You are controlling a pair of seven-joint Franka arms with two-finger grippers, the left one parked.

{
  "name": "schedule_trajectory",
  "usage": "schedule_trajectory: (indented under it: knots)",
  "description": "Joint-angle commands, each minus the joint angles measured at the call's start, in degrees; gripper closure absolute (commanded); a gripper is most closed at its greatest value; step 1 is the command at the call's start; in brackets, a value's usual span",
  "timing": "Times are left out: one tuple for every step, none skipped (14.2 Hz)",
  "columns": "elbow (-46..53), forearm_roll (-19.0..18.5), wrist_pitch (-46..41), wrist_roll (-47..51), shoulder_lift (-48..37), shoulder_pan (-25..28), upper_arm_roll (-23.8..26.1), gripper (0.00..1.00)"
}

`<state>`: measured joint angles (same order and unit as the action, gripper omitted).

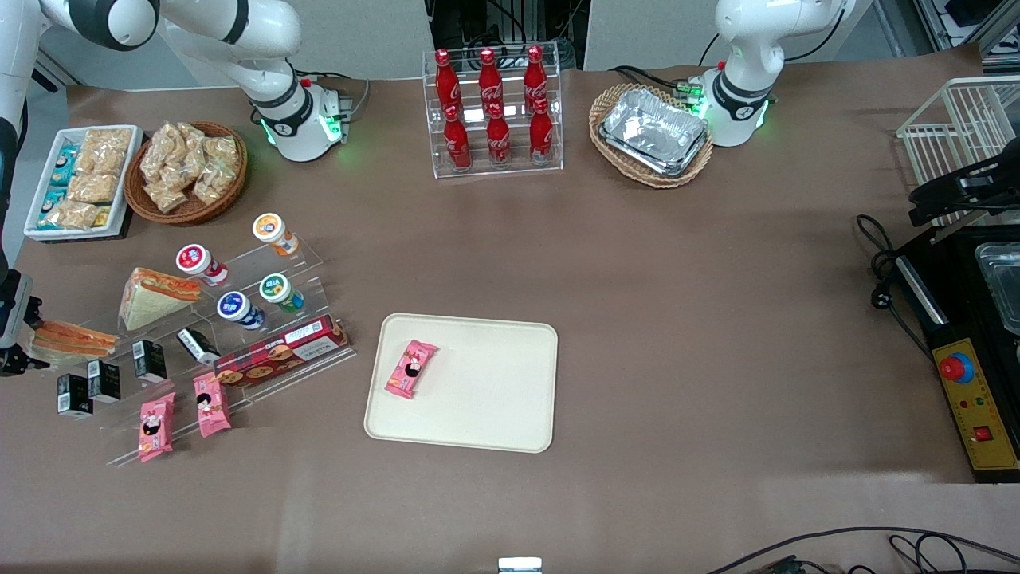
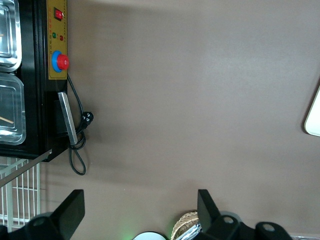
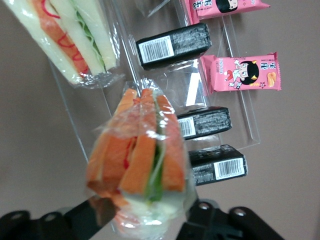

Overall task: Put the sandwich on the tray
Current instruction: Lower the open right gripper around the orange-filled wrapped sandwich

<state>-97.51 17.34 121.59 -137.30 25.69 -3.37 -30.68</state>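
The sandwich [image 1: 73,339], clear-wrapped with orange and green filling stripes, is at the working arm's end of the table, over the clear acrylic shelf [image 1: 239,351]. In the right wrist view the sandwich [image 3: 142,160] fills the space between my fingers. My gripper [image 1: 17,339] [image 3: 147,217] is shut on the sandwich's pale bread end, one finger [image 3: 92,212] on each side. The cream-beige tray [image 1: 486,399] lies mid-table, nearer the front camera, with a pink snack packet [image 1: 411,368] on it. A corner of the tray shows in the left wrist view [image 2: 315,117].
A wedge sandwich [image 1: 155,296] [image 3: 70,35] stands beside the held one. The shelf also carries cups [image 1: 239,309], black boxes [image 3: 172,46], pink packets [image 3: 242,72] and a cookie box [image 1: 279,359]. Farther from the camera stand a snack basket [image 1: 187,171], a cola rack [image 1: 494,112] and a basket of foil trays [image 1: 653,134].
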Motion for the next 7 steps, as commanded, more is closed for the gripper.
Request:
schedule_trajectory:
  knots:
    - [0.48,2.70,1.37,0.19,0.76,0.47,-0.26,0.83]
    - [0.65,3.05,1.29,1.06,0.76,0.47,-0.35,0.84]
    - [1.18,3.05,1.02,2.38,0.76,0.38,-0.44,0.84]
    - [1.70,3.05,0.41,3.35,0.67,0.38,-0.52,0.84]
    - [1.97,3.05,-0.20,3.79,0.15,0.38,-0.70,0.84]
    - [2.58,3.05,-1.34,4.58,-0.29,0.38,-0.79,0.83]
    - [4.07,2.97,-3.09,6.24,-0.38,0.38,-1.14,0.83]
